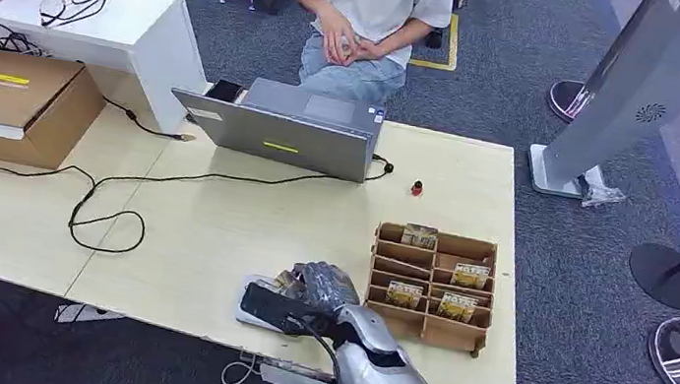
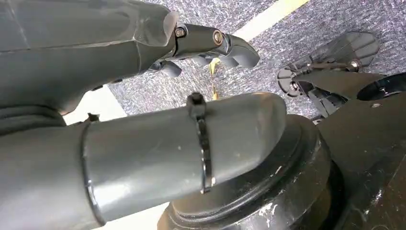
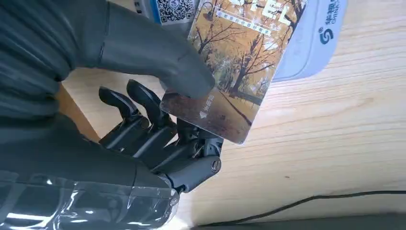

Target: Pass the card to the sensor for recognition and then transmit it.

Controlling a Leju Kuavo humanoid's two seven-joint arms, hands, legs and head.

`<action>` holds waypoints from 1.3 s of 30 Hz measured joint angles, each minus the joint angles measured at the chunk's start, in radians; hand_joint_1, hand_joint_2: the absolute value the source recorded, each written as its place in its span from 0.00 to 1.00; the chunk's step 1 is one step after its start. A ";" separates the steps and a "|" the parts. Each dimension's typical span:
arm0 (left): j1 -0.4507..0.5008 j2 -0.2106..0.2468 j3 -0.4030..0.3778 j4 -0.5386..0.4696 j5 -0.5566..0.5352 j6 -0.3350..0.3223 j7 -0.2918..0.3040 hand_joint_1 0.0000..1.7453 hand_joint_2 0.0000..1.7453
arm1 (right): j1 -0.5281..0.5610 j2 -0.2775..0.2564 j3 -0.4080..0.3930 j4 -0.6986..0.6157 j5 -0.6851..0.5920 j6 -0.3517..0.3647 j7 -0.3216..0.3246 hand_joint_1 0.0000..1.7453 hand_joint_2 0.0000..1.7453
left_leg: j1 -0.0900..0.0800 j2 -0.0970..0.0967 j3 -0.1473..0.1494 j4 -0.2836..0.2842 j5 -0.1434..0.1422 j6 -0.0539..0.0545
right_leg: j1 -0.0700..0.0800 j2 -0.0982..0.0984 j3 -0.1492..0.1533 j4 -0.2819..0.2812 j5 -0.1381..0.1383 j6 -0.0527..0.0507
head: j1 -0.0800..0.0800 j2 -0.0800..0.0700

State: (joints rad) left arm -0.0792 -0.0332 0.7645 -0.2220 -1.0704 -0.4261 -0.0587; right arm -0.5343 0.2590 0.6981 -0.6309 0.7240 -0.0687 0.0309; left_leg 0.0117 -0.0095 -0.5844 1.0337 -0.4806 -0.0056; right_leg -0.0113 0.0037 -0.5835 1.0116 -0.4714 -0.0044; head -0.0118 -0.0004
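My right hand (image 1: 324, 284) holds the card (image 3: 234, 72): my thumb presses on its printed face and my darker fingers (image 3: 143, 103) are curled behind it. The card shows autumn trees in orange and brown. I hold it over the sensor (image 3: 311, 43), a flat pale grey-white reader with a QR code sticker, and the card covers a part of it. I cannot tell if the card touches the reader or only hangs above it. The sensor lies on the light wooden desk (image 1: 213, 225), near the front edge, just beside the wooden card rack (image 1: 431, 285). This rack has several compartments, and more cards with the same kind of picture stand in some of them.

My left hand (image 2: 210, 43) hangs down above the grey carpet, with its fingers open and nothing between them.

Behind the rack a grey laptop (image 1: 285, 130) stands open on the desk, and a black cable (image 1: 105, 211) runs over the wood. A person (image 1: 365, 12) sits behind the laptop with hands together.
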 joint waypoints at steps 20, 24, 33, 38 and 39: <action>0.007 0.002 -0.022 0.000 0.034 0.004 -0.013 0.00 0.00 | 0.051 -0.016 0.000 -0.170 -0.041 0.025 -0.033 1.00 1.00 | 0.000 0.000 0.000 0.000 0.000 0.000 | 0.001 0.000 0.000 0.000 -0.001 -0.001 | 0.000 0.000; 0.008 0.004 -0.023 0.000 0.034 0.004 -0.015 0.00 0.00 | 0.060 -0.027 -0.001 -0.207 -0.085 0.035 -0.061 1.00 1.00 | 0.000 0.000 0.000 0.000 0.000 0.000 | 0.001 0.000 -0.001 0.000 -0.001 -0.001 | 0.000 0.000; 0.009 0.007 -0.026 0.000 0.039 0.004 -0.021 0.00 0.00 | 0.090 -0.057 -0.031 -0.295 -0.197 0.066 -0.117 1.00 1.00 | 0.000 0.000 -0.001 0.000 0.000 0.000 | 0.001 0.000 -0.001 0.000 -0.001 -0.001 | 0.000 0.000; 0.013 0.010 -0.031 0.000 0.044 0.005 -0.029 0.00 0.00 | 0.103 -0.076 -0.053 -0.354 -0.237 0.072 -0.132 1.00 1.00 | 0.000 0.000 -0.001 0.000 0.000 0.000 | 0.001 0.000 -0.001 0.000 -0.001 -0.001 | 0.000 0.000; 0.014 0.011 -0.032 0.000 0.044 0.006 -0.030 0.00 0.00 | 0.105 -0.080 -0.056 -0.366 -0.243 0.071 -0.134 1.00 1.00 | 0.000 0.000 -0.001 0.000 0.000 0.000 | 0.001 0.000 -0.001 0.000 -0.001 -0.001 | 0.000 0.000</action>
State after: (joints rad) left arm -0.0649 -0.0221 0.7328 -0.2220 -1.0262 -0.4200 -0.0889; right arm -0.4298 0.1793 0.6424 -0.9968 0.4806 0.0023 -0.1030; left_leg 0.0121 -0.0094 -0.5850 1.0337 -0.4810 -0.0059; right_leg -0.0101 0.0036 -0.5843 1.0116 -0.4721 -0.0054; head -0.0118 -0.0004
